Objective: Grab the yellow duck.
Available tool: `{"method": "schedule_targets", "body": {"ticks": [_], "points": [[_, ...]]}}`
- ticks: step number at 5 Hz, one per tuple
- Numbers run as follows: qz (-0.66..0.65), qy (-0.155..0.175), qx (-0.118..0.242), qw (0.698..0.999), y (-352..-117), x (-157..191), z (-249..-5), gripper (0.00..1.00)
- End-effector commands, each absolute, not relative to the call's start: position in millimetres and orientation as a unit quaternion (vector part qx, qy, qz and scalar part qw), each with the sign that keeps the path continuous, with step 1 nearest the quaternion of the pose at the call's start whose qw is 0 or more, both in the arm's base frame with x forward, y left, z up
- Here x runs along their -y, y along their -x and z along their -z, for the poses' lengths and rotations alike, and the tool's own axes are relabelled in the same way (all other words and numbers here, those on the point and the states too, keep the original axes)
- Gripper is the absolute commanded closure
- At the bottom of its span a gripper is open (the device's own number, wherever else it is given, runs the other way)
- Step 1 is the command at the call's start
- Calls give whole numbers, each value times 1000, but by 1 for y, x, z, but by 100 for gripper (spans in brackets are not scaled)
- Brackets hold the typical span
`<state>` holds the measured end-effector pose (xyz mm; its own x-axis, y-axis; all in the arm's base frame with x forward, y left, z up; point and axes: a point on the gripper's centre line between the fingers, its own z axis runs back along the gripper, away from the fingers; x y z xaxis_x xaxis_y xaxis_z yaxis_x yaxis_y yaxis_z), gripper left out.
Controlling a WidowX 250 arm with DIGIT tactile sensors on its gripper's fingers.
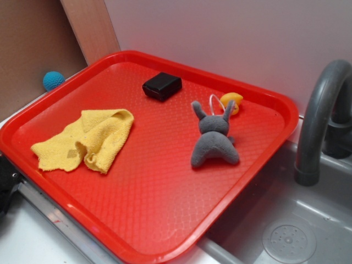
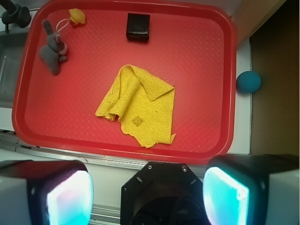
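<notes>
The yellow duck point(image 1: 232, 102) point(image 2: 77, 17) is a small rounded yellow-orange toy with a thin white loop, lying near the far right rim of the red tray point(image 1: 165, 220) point(image 2: 197, 145). It rests just beyond the ears of a grey plush rabbit point(image 1: 213, 137) point(image 2: 53, 49). My gripper point(image 2: 147, 190) hangs high above the tray's near edge, far from the duck. Its jaws stand wide apart and open, with nothing between them. In the exterior view only a dark bit of the arm point(image 1: 6, 184) shows at the left edge.
A yellow woven cloth point(image 1: 88, 140) point(image 2: 140, 105) lies crumpled mid-tray and a black block point(image 1: 162, 86) point(image 2: 138, 26) sits at the back. A blue ball point(image 1: 53, 80) point(image 2: 248, 82) rests off the tray. A grey faucet point(image 1: 322, 121) and sink point(image 1: 286, 231) lie beside the tray's right side.
</notes>
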<state>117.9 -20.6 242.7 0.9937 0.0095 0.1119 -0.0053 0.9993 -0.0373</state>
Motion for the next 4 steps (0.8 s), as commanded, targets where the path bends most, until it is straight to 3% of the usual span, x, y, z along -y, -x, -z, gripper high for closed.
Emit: {"method": "schedule_targets", "body": {"ticks": [1, 2, 3, 4], "points": [[-4, 18, 56, 998, -118, 21, -243, 0], [0, 32, 63, 997, -138, 28, -241, 0], [-13, 44, 94, 995, -162, 36, -242, 0], [-15, 38, 116, 992, -187, 50, -232, 0]]}}
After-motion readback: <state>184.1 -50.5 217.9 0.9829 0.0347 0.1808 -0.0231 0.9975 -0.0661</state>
